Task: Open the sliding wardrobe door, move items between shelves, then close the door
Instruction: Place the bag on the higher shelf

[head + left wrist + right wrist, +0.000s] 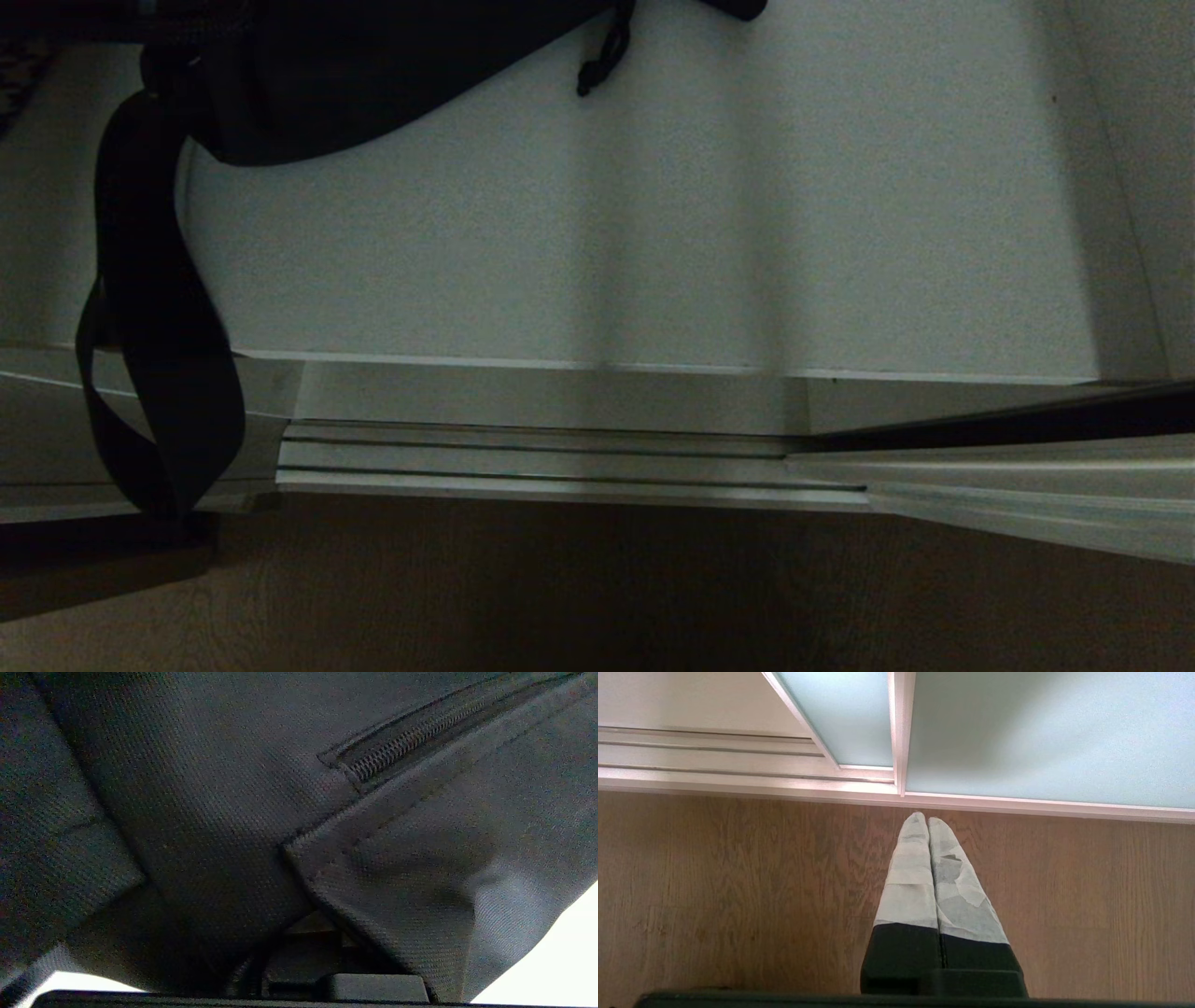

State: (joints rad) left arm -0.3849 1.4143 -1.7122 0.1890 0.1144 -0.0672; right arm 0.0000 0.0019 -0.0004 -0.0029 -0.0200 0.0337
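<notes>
Right pincer (928, 822): black base, tapered fingers (909, 882) wrapped in pale tape.

A big soft black bag (373, 75) was at eleven o'clock over the white shelf (653, 233), its wide flat strap (159, 308) hanging down past the shelf's front edge.
</notes>
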